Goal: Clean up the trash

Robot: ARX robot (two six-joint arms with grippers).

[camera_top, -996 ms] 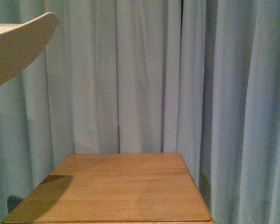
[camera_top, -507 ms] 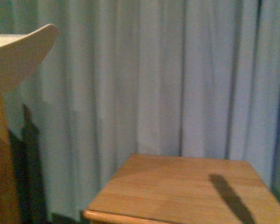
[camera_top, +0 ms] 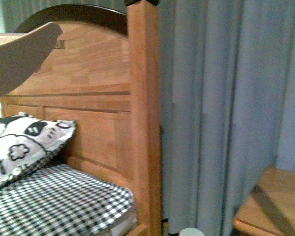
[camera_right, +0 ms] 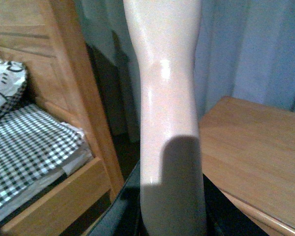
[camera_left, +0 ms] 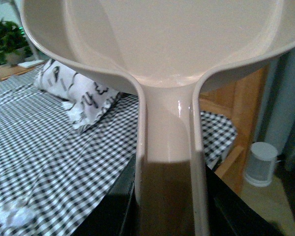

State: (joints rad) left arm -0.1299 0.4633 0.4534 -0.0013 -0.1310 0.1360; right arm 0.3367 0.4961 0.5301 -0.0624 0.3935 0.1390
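In the left wrist view the trash [camera_left: 12,215], a small crumpled wad of white paper, lies on the black-and-white checked bedsheet [camera_left: 54,147]. My left gripper [camera_left: 167,209] is shut on the handle of the pink dustpan [camera_left: 157,39], whose pan is held up above the bed, well off the wad. Its rim also shows in the front view, the dustpan [camera_top: 19,54] at upper left. My right gripper [camera_right: 172,211] is shut on the pale brush handle [camera_right: 167,93]; the bristles are out of view.
A wooden headboard with a tall post [camera_top: 142,113] stands at the bed's end, grey curtains [camera_top: 221,98] behind it. A wooden nightstand [camera_right: 255,147] sits right of the bed. A small white cylinder [camera_left: 262,162] stands on the floor between them. A plant [camera_left: 7,39] is far off.
The front view has swung left: the nightstand slid to the right edge, and the headboard, pillow and checked bed came into view. The dustpan rim keeps its place at upper left.
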